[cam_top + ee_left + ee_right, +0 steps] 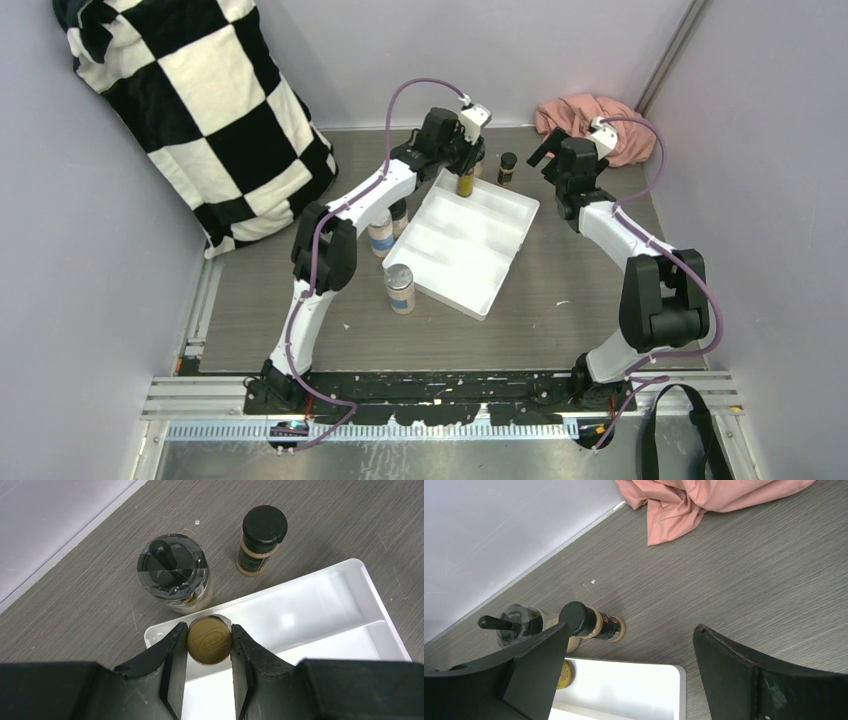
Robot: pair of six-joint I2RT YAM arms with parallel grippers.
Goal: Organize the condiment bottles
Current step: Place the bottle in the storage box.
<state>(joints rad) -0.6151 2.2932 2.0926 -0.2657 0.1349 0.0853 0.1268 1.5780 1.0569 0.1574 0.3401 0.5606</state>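
Bottle [209, 641] body hidden under cap, btwn left hand [207, 629] fingers [172, 652].

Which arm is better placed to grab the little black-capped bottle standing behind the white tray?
Right. The right gripper is open and empty, close to the black-capped bottle, while the left gripper is shut on the brown-capped bottle at the tray's far corner.

A: Top view: the white left forearm [370, 195] covers part of a pale-labelled jar [381, 238]. Label too small to read.
B: Left wrist: gold-brown screw cap [209, 641] hides the body of the slim amber bottle [465, 186].
A: Right wrist: white plastic tray [624, 690] and crumpled pink cloth [704, 500] clipped by frame edges.
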